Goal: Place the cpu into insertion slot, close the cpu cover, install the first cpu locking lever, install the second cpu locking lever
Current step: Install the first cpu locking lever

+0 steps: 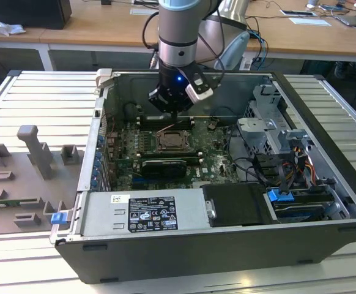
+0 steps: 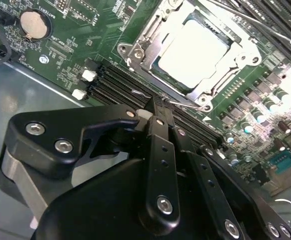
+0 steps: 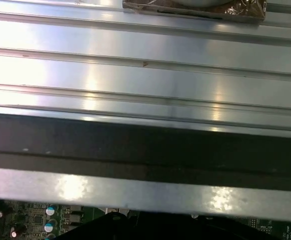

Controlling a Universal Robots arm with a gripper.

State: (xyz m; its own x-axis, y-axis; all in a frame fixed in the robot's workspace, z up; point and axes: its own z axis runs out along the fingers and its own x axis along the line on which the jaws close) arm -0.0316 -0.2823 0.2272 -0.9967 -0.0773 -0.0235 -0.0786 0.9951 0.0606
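One arm's gripper hangs over the far edge of the motherboard, inside the open computer case.

In the second wrist view the gripper has its black fingers pressed together with nothing between them, their tips just beside a thin wire locking lever at the socket's edge. The cpu, a pale silvery square, lies flat in the insertion slot; the cpu cover, a thin shiny metal frame with a large square window, lies closed around it. In the exterior view the insertion slot sits mid-board, just near of the gripper. A grey fixture tray rests on the table at the exterior view's left.
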